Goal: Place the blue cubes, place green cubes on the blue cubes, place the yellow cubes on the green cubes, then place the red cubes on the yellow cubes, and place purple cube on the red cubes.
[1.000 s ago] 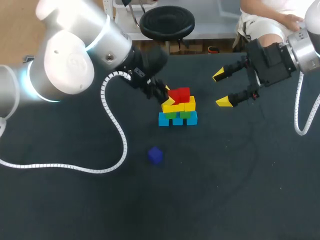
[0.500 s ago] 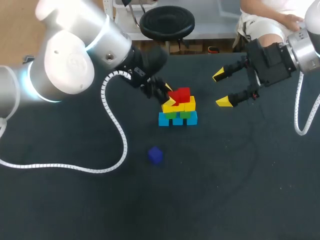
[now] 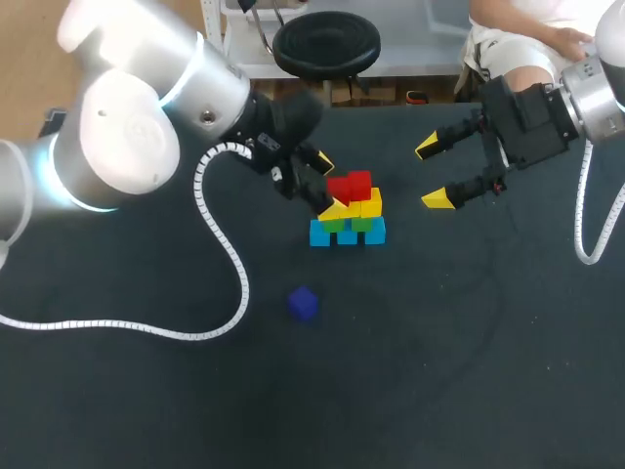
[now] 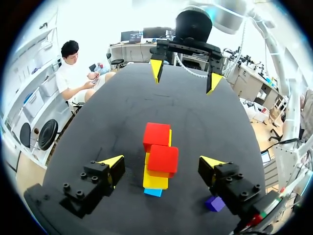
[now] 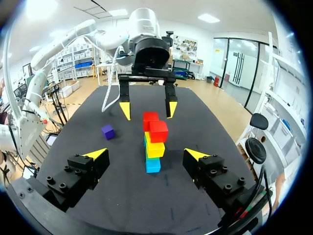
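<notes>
A dark worktop (image 3: 439, 342) carries a small stepped tower of coloured cubes near its middle. Blue cubes (image 3: 347, 234) form the base, with green cubes (image 3: 362, 224) on them, yellow cubes (image 3: 369, 204) above those, and two red cubes (image 3: 350, 186) side by side on top. Each layer rests on the one below, so the red pair makes a flat seat for one last piece.

That piece, the purple cube (image 3: 304, 303), lies alone on the worktop to the near left of the tower, well apart from it. By the look of it, only this placement is left to do.

The left claw (image 3: 328, 184) sits at the tower's left side with its fingers spread wide and nothing in them. Seen from its own wrist, the red cubes lie ahead between the two yellow tips, with a gap on each side, which fits cubes that are already seated and released. From above, its nearer tip overlaps the yellow layer, so a light touch there cannot be ruled out.

The right claw (image 3: 433, 173) hangs to the right of the tower, well apart from it, also wide open and empty. It faces the tower and likely waits clear so that the other arm has room to work.
</notes>
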Robot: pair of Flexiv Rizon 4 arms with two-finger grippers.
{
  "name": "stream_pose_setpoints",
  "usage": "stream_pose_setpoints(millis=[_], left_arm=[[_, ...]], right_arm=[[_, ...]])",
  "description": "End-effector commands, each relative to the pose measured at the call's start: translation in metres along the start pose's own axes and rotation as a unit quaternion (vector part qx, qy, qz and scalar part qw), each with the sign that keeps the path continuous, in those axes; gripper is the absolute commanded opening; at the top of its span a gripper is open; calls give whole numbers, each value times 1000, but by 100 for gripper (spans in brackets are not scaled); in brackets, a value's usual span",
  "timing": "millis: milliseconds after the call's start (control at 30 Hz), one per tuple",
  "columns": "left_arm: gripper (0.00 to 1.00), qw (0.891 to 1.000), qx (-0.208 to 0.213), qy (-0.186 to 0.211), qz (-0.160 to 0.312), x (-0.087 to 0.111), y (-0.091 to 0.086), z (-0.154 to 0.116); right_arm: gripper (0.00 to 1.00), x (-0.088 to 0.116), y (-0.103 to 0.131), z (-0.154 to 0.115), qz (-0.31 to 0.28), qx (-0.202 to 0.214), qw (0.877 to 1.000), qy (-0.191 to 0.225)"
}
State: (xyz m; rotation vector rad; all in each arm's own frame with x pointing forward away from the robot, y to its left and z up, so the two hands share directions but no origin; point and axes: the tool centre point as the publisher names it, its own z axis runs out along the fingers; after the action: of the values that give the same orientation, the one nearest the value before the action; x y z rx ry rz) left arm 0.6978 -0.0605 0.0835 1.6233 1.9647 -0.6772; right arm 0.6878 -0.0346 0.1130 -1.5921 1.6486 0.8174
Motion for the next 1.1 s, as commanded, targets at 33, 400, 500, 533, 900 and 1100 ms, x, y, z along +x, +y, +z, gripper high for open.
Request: stream_pose_setpoints(millis=[33, 400, 500, 533, 900, 1100], left_arm=[[100, 1000, -15, -6, 1, 5, -16, -11], [49, 998, -52, -25, 14, 7, -48, -29], [3, 998, -58, -24, 23, 6, -59, -30], [0, 998, -57, -23, 25, 5, -62, -29], [0, 997, -45, -37, 57, -4, -95, -8], [0, 997, -54, -29, 47, -2, -100, -5]], right_arm=[[100, 0, 1, 0, 0, 1, 1000, -1], [100, 0, 1, 0, 0, 1, 1000, -1], [100, 0, 1, 0, 0, 1, 1000, -1], [100, 0, 1, 0, 0, 1, 1000, -1], [100, 0, 1, 0, 0, 1, 1000, -1], [100, 0, 1, 0, 0, 1, 1000, -1]])
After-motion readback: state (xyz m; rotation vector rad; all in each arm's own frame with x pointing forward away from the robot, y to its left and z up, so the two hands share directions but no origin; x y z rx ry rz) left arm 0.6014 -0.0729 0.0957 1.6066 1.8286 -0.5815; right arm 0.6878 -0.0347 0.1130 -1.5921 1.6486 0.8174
